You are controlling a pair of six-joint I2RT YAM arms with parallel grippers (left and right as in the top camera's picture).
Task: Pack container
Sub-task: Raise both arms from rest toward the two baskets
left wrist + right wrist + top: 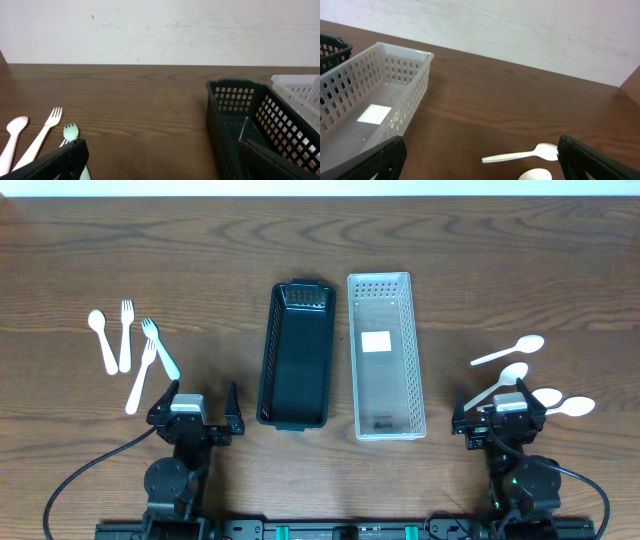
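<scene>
A black basket (297, 355) and a white perforated basket (384, 355) lie side by side at the table's middle, both empty apart from a label in the white one. At the left lie a white spoon (102, 338), a white fork (126, 335), a mint fork (158, 345) and another white fork (140, 377). At the right lie several white spoons (508, 350). My left gripper (197, 408) is open and empty near the front edge, just below the forks. My right gripper (497, 415) is open and empty over the spoon handles.
In the left wrist view the open jaws (162, 167) frame bare table, with the forks (42, 135) at left and the black basket (235, 115) at right. In the right wrist view the jaws (480, 170) sit near a spoon (520, 156), with the white basket (395, 70) at left.
</scene>
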